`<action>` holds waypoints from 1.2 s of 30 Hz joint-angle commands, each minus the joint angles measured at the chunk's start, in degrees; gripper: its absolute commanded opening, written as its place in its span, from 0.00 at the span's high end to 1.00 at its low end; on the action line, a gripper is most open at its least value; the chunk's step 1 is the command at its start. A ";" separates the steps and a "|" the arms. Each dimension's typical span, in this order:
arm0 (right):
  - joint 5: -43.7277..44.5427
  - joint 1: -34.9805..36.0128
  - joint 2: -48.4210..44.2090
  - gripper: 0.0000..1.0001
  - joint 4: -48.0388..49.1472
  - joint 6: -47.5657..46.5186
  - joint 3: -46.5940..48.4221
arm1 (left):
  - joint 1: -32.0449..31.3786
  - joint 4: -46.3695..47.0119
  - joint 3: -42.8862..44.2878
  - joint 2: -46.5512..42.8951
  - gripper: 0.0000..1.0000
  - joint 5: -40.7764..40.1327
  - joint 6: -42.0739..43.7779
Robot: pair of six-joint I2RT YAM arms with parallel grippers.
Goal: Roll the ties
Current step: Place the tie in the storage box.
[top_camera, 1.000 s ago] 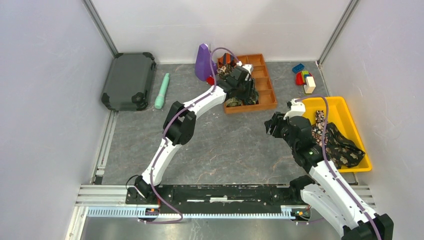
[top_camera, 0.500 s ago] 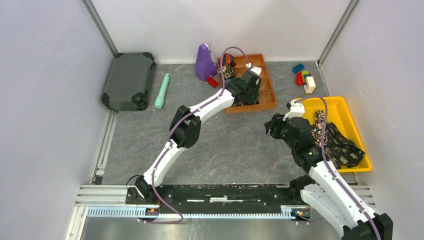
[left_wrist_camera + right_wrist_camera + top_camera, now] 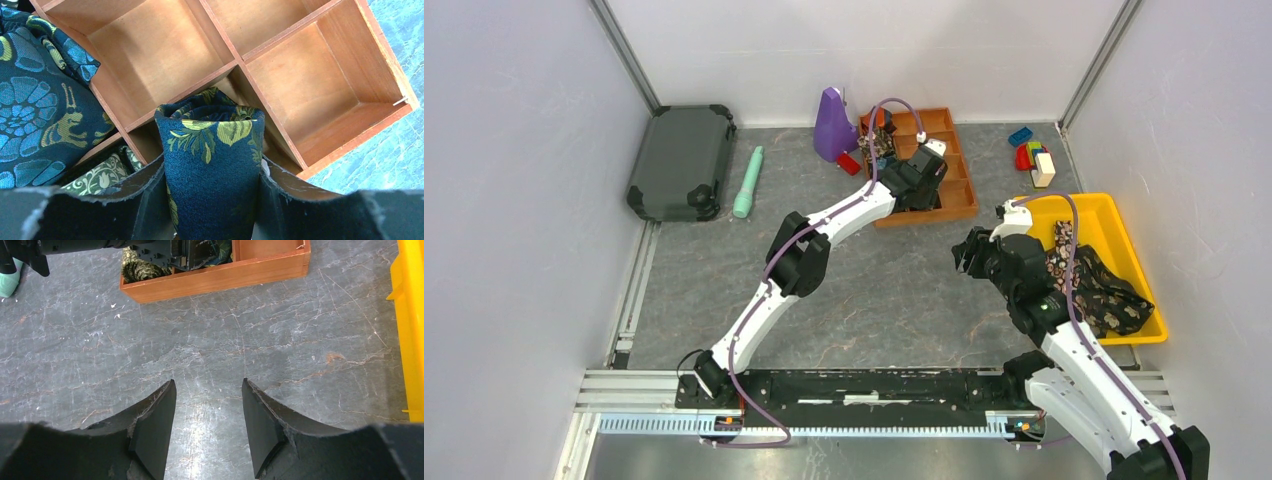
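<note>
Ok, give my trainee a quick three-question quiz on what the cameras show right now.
1. True or false: the left claw is closed on a rolled tie in the wooden box.
2. What sits between the fingers of the right claw? A) a tie B) a toy block C) nothing
3. Short answer: what colour is the tray that holds the loose ties?

Key: 1 true; 2 C, it is open over the bare table; 3 yellow.
</note>
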 commanded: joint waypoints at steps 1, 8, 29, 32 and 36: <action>-0.74 -0.21 -0.09 0.42 2.12 -0.01 -0.13 | -0.42 -2.48 0.17 1.21 0.46 1.99 4.49; -0.83 -0.16 -0.43 0.43 1.41 -0.09 1.12 | -1.21 -2.43 -0.10 -1.18 0.18 1.62 4.66; -0.66 -0.18 -2.80 0.42 -3.30 -1.43 8.15 | -3.45 -1.41 -1.53 -11.70 0.00 -1.36 4.41; -0.23 -0.20 -3.35 0.41 -3.39 -1.95 9.37 | -3.68 0.04 -4.69 -16.54 0.00 -2.61 4.25; 0.73 -0.21 -3.75 0.39 -3.76 -2.90 11.58 | -3.68 -0.60 -7.69 -22.53 0.00 -3.90 4.50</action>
